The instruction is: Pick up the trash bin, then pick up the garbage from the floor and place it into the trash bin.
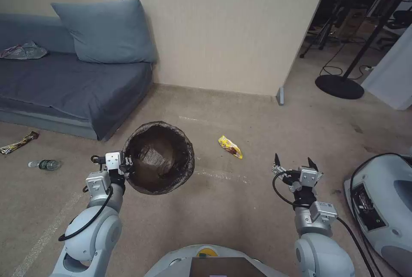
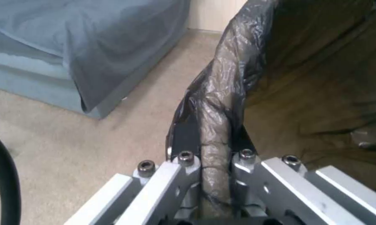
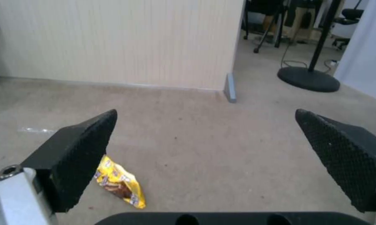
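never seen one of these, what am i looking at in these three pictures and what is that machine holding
It is a wheeled robot with two arms, tidying a carpeted room. The wide picture comes from a camera on its head, looking down; the other two come from cameras on each wrist.

The left hand is clamped on the rim of the trash bin, a small bucket lined with a dark bag, held up above the floor. The left wrist view shows that rim pinched between its fingers.

The right hand is open and holds nothing. Ahead of it on the carpet lies a yellow snack wrapper. Farther left, by the grey sofa, lie a dark wrapper and a small bottle.
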Controlling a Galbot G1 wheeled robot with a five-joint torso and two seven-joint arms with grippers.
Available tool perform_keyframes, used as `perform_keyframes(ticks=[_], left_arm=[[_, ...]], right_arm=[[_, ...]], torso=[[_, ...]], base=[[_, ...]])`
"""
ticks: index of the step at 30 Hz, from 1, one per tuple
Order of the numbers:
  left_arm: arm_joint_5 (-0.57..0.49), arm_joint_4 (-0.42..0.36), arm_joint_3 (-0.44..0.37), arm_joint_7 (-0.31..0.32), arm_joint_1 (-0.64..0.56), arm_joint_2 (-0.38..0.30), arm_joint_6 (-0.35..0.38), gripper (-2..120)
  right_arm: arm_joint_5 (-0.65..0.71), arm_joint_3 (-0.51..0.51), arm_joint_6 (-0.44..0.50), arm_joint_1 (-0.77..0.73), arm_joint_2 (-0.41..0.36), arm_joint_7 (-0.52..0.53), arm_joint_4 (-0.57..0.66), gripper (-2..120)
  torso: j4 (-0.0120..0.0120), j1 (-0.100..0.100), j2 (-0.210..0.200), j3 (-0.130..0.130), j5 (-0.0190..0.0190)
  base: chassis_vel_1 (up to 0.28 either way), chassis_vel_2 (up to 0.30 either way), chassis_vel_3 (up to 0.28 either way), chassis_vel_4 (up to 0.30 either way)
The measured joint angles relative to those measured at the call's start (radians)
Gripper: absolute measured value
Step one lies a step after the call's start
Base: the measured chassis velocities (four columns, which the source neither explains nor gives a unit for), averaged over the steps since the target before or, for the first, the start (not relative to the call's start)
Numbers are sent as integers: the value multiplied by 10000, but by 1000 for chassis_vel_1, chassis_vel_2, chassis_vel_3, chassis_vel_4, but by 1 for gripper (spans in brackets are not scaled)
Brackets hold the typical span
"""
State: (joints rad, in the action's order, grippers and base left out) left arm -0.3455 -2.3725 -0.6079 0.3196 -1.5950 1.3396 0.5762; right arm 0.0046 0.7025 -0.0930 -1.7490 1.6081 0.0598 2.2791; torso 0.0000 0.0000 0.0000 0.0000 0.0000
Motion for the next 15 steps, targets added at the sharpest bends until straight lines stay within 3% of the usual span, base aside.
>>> perform_keyframes(ticks=[15], left_arm=[[22,45,-10,-8,28,2,10,2]], right_arm=[[-5,9,13,-7,0,-15,1,100]], torso=[[1,0,0,0,0]], base=[[-88,89,86,-82]])
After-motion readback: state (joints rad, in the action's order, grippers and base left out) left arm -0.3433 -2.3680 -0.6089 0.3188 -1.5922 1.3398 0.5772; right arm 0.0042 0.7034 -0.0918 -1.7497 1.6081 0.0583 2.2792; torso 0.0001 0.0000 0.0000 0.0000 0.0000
